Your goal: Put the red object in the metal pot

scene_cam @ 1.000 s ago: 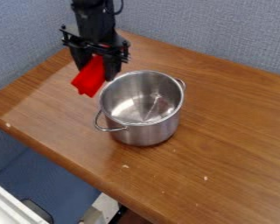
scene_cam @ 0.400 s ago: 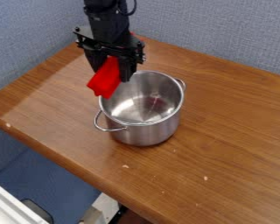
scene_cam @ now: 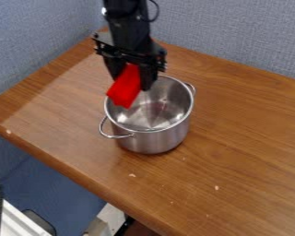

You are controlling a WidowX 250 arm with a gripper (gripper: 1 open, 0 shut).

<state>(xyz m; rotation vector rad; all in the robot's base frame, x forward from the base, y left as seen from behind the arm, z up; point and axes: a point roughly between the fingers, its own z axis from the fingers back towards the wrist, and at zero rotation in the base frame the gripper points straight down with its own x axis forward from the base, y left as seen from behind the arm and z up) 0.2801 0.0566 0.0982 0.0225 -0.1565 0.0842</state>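
While the claw (scene_cam: pixel 134 72) pinched the red object (scene_cam: pixel 124 87) by its upper end, the block hung tilted over the far-left rim of the metal pot (scene_cam: pixel 147 114), clear of the worktop (scene_cam: pixel 64 120). Carrying was nearly done. Next, the block probably needed centring over the pot's mouth, lowering inside, then release.

The arm (scene_cam: pixel 128 23) is black throughout: a slim upright column widening into a boxy head with short side brackets.
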